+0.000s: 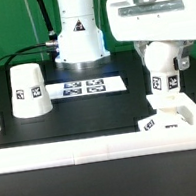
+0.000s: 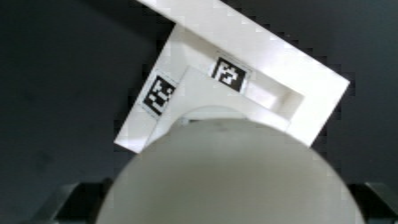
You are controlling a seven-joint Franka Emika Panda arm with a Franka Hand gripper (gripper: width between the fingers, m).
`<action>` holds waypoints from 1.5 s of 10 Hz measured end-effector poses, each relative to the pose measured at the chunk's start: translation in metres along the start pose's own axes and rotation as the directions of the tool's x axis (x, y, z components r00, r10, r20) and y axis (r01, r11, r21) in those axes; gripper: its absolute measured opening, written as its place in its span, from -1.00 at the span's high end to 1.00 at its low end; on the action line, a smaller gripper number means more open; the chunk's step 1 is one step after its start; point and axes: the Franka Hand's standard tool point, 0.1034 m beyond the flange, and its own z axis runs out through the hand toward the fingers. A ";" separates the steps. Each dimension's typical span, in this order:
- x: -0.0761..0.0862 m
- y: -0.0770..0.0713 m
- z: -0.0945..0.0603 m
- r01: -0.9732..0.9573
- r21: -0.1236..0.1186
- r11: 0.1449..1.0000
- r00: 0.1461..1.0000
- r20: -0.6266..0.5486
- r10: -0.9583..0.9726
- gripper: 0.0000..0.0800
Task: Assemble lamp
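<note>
Exterior view: the pincer [image 1: 160, 49] is clamped on the bulb [image 1: 161, 79], axis upright. The base [image 1: 162, 121] is at its 6 o'clock; contact unclear. The shade [image 1: 27, 91] is well apart at 9 o'clock.

Wrist view: the bulb [image 2: 222, 160] hides the base's [image 2: 240, 80] centre.

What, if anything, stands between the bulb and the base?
Nothing visible does. The gripper holds the bulb right over the base; the shade stands well off toward the exterior view's left.

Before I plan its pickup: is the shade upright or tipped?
Upright: the shade stands on its wide end, narrow end up.
</note>
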 end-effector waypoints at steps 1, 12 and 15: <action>0.000 0.000 0.000 0.021 0.000 1.000 1.000 0.000 -0.021 -0.45; 0.003 0.000 -0.001 0.763 -0.011 0.646 0.646 0.000 -0.763 -0.75; 0.005 -0.002 -0.003 0.912 -0.033 0.409 0.410 -0.003 -0.912 -0.75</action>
